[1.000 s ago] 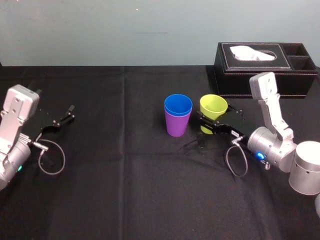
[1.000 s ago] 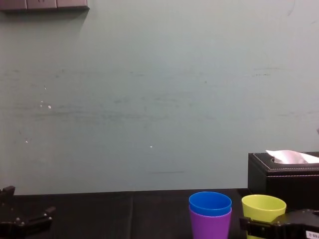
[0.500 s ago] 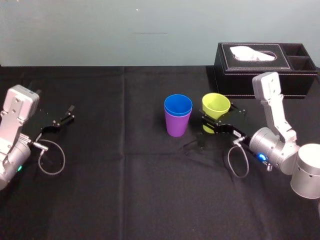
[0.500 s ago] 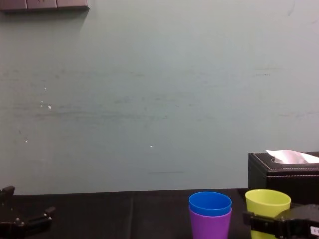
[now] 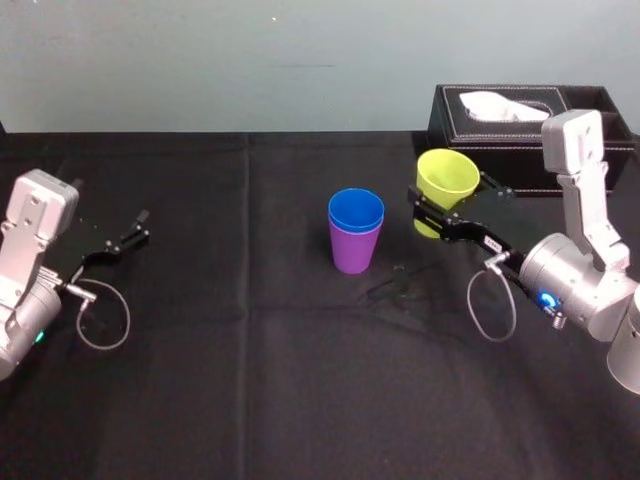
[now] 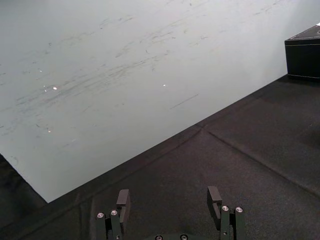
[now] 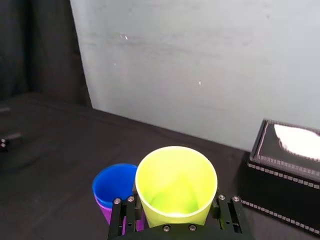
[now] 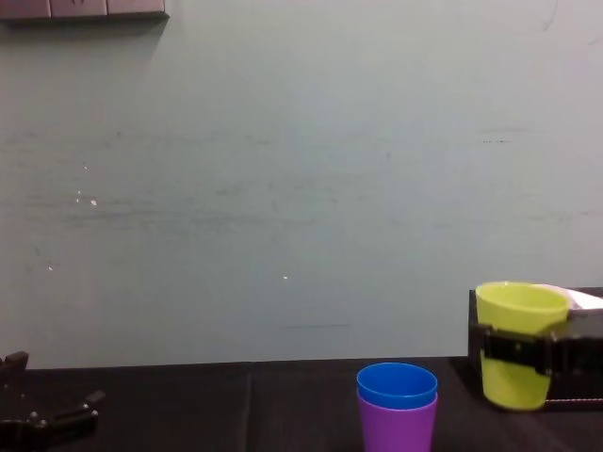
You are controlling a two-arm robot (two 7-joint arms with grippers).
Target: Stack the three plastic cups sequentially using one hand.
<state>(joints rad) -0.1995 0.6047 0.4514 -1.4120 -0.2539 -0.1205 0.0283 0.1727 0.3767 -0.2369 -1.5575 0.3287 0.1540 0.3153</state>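
Right claw (image 5: 452,197) clamping yellow-green cup (image 5: 446,176) aloft, left claw (image 5: 138,228) parked, spread

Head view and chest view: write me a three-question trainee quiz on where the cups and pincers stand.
1. True or false: the right pincer holds the yellow-green cup clear of the table.
2. Which cup sits nested in the purple cup? A the yellow-green cup, B the blue cup, C none.
3. Fill in: the left pincer, parked at the left, is ____.
Key: 1 true; 2 B; 3 open.
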